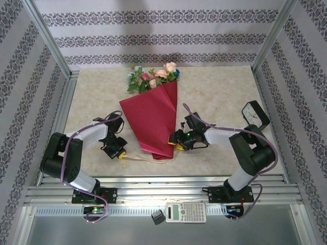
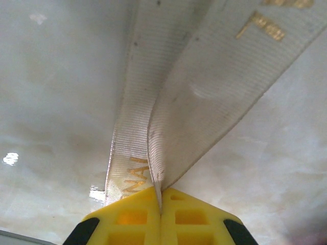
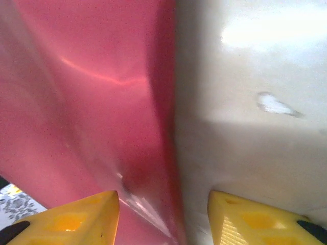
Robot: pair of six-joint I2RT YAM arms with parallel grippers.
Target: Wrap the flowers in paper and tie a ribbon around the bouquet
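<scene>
The bouquet is a crimson paper (image 1: 153,120) cone lying on the table, narrow end toward me. The flowers (image 1: 152,77), pink, peach and blue with green leaves, stick out of its far wide end. The cream ribbon (image 1: 145,159) runs along the table from under the narrow end to my left gripper (image 1: 120,154). The left gripper (image 2: 161,191) is shut on the ribbon (image 2: 204,76), which folds out from between the yellow fingertips. My right gripper (image 1: 179,144) sits at the cone's right edge near the narrow end. The right gripper (image 3: 163,199) is open, with the paper (image 3: 76,102) edge between its fingers.
A black-framed clock (image 1: 254,113) leans at the right side of the marble-look table (image 1: 219,92). A calculator (image 1: 185,212) and a small black object (image 1: 157,217) lie on the rail in front of the arm bases. Patterned walls and metal posts close in the table.
</scene>
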